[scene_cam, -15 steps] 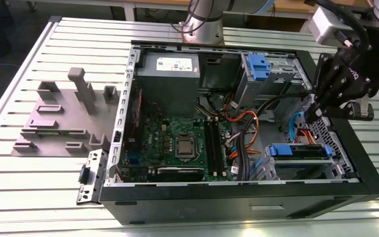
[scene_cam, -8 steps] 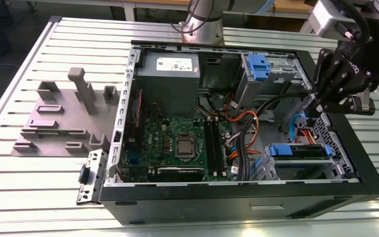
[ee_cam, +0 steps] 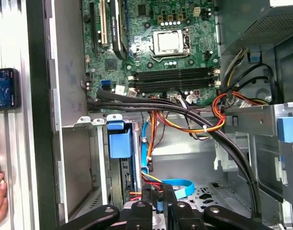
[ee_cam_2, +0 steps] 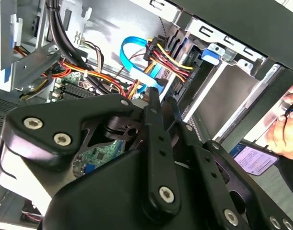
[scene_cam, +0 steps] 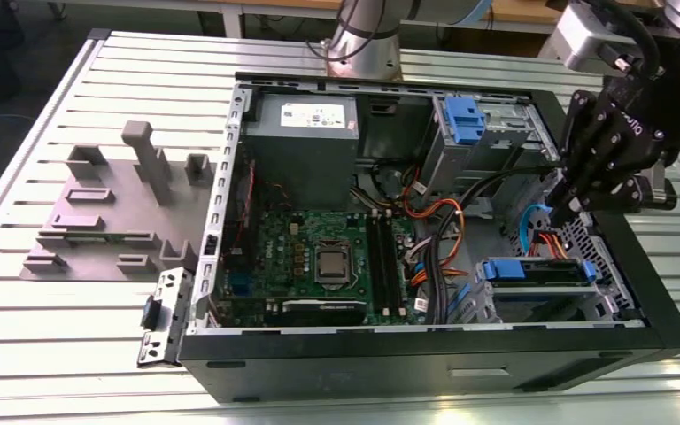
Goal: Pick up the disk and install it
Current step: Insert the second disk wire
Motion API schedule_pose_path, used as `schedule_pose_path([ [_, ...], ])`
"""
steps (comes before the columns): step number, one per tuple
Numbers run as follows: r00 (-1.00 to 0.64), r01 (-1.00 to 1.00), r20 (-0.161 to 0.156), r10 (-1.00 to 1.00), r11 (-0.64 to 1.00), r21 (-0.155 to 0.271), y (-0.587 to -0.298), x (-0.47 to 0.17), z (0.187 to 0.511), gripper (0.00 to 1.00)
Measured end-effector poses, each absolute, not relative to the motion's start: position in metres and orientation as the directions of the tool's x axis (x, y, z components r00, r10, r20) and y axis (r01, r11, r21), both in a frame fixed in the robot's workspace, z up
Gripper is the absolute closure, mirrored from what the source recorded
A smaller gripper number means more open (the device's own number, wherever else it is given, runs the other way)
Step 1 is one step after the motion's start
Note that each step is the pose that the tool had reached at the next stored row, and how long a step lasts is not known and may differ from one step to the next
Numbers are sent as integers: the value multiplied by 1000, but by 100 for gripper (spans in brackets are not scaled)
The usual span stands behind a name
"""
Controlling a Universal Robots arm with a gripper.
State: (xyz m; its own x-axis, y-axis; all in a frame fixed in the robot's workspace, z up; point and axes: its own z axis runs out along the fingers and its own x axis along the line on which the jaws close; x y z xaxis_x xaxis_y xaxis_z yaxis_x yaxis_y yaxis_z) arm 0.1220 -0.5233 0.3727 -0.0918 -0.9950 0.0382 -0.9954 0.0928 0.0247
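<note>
The disk (scene_cam: 537, 271) sits in the drive cage at the front corner of the open computer case (scene_cam: 671, 328), on the exterior view's right. Its blue rail and tab face up. In the first wrist view the disk (ee_cam: 120, 143) stands edge-on in its slot, and red, yellow and black power wires and a blue flat cable (ee_cam: 177, 184) run to its end. My gripper (scene_cam: 565, 212) hangs just above and behind the cage with its black fingers (ee_cam_2: 153, 103) close together and the blue flat cable between them. Its fingertips point down toward the cable end of the disk (ee_cam_2: 211, 52).
The motherboard (scene_cam: 322, 257), a grey power supply (scene_cam: 305, 124) and bundles of wires (scene_cam: 435, 221) fill the case. A second blue latch piece (scene_cam: 464, 119) sits in the upper bay. A grey fixture block (scene_cam: 116, 212) lies on the slatted table. A person's hand (ee_cam_2: 285, 129) and a phone (ee_cam: 5, 88) are beside the case.
</note>
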Motion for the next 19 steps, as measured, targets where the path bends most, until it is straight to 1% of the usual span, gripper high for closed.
schedule_pose_path([
  [1,-91,-995,40,-995,92,25,-523,122,372,76],
  [10,-84,-996,54,-995,85,23,-520,123,364,76],
  [16,-79,-996,73,-994,81,22,-519,123,355,76],
  [18,-78,-997,79,-994,80,21,-518,123,352,77],
  [19,-77,-997,81,-994,79,21,-518,123,351,84],
])
